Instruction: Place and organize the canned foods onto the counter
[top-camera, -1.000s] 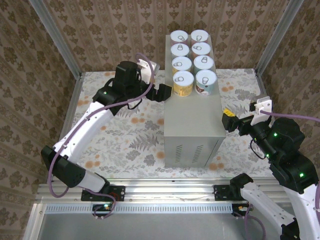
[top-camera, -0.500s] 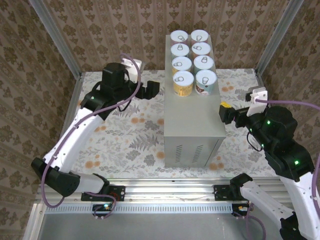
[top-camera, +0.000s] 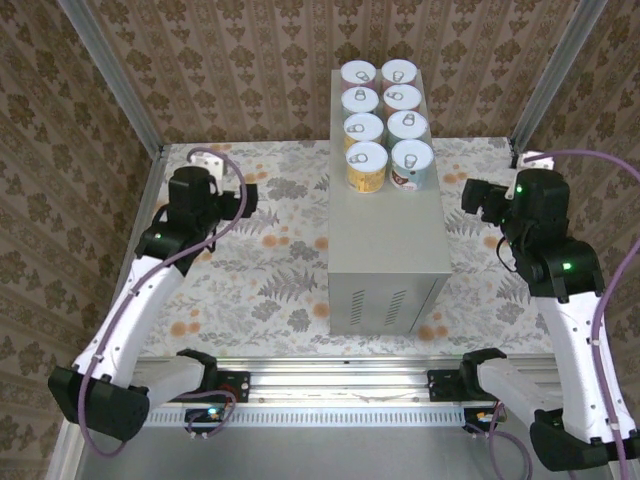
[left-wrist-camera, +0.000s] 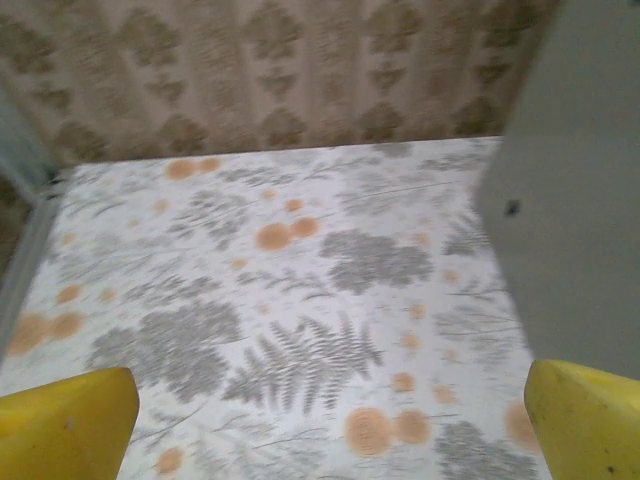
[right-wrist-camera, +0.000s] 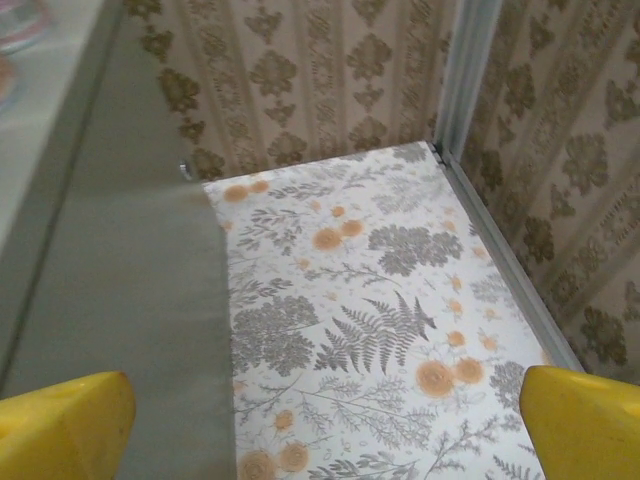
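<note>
1. left tool (top-camera: 243, 197): released, jaws spread wide. Its yellow fingertips (left-wrist-camera: 62, 422) sit at the bottom corners of the left wrist view, with floral surface (left-wrist-camera: 300, 300) showing between them.
2. right tool (top-camera: 474, 196): released as well, jaws spread wide and gripping nothing. Its yellow fingertips (right-wrist-camera: 585, 420) are also at the bottom corners of its wrist view.
3. Both tools hang over the floral surface and point inward at the bench (top-camera: 385, 240). The left tool is well clear of the bench's left side. The right tool is near the right side but not touching.
4. The bench stands between the two tools. Its grey wall takes the right edge of the left wrist view (left-wrist-camera: 580, 200) and the left part of the right wrist view (right-wrist-camera: 110, 280).
5. canned foods (top-camera: 363, 127): all on the bench top at its far end, upright, pull-tab lids up, packed close together.
6. Count: eight cans, in two columns of four rows. The near-left can (top-camera: 366, 172) has a yellow label and the near-right can (top-camera: 411, 168) a light blue one. The other labels are hidden from above.
7. The near half of the bench top is bare, and vent slots (top-camera: 385, 300) show on its near face.
8. Surroundings: wallpapered walls (top-camera: 200, 60), metal frame posts (top-camera: 110, 75) at the corners, a rail (top-camera: 330, 375) at the near edge, and one purple cable (top-camera: 590, 155) per arm.
9. Totals: two arms, two tools, one bench.
</note>
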